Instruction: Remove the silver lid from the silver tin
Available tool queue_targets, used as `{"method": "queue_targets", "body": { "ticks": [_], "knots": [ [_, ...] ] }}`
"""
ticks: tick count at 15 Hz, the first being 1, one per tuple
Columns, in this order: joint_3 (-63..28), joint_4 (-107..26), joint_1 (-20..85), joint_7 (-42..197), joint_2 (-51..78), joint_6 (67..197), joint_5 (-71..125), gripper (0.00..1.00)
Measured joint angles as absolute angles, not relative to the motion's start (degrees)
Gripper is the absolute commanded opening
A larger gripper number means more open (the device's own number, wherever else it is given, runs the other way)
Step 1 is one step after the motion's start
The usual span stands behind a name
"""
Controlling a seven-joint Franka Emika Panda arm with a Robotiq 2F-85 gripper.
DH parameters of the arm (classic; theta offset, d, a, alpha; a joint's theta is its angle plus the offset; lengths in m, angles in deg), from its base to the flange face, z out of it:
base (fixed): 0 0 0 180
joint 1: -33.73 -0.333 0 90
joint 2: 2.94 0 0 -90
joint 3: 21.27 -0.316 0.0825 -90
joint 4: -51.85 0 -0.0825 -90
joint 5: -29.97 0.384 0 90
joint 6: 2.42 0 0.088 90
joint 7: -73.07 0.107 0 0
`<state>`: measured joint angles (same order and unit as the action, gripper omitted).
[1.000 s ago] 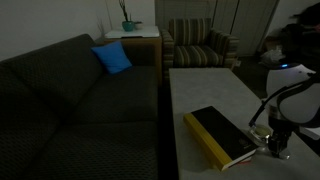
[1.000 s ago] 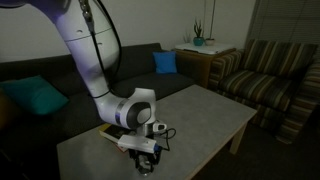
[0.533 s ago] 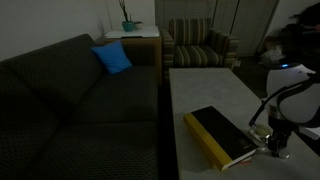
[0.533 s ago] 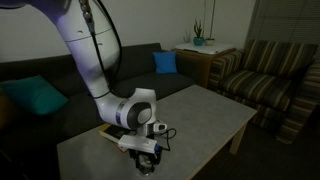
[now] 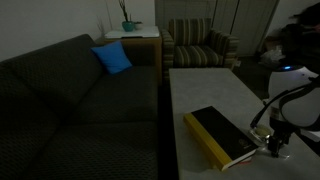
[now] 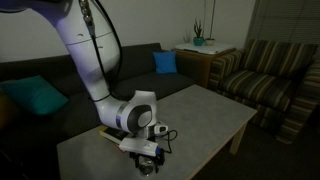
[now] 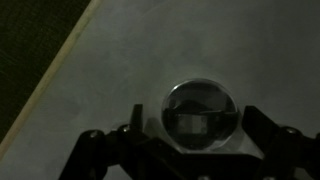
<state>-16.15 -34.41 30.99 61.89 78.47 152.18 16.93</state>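
Seemingly untouched, the silver lid [image 7: 200, 112] lies centred beneath the parted gripper [image 7: 190, 128].

Through the wrist view my gripper [image 7: 193, 130] is spread wide, with the silver lid [image 7: 200, 112] between the jaws and only narrow room on either side. Sideways slack is small. Beyond the lid the tabletop [image 7: 150, 50] is bare, so I have free passage there. In an exterior view the black-and-yellow book [image 5: 222, 136] lies just beside the gripper and blocks a low sweep toward the sofa [image 5: 70, 100]. The far half of the table toward the armchair [image 6: 265, 75] is open. My own arm [image 6: 100, 60] arches over the side away from the sofa, so the space above there is taken
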Motion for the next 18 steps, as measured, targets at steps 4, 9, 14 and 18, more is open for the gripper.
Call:
{"method": "queue_targets", "body": {
  "ticks": [4, 9, 14, 18],
  "knots": [
    [-15.3, -35.9, 30.0, 62.6, 78.1, 154.5, 16.9, 1.0],
    [-12.2, -40.6, 26.0, 68.2, 76.8, 159.9, 16.9, 1.0],
    [-7.3, -47.5, 18.4, 76.8, 75.1, 163.8, 17.0, 1.0],
    [-3.5, -53.2, 11.3, 83.5, 73.3, 164.9, 17.2, 1.0]
  ]
}}
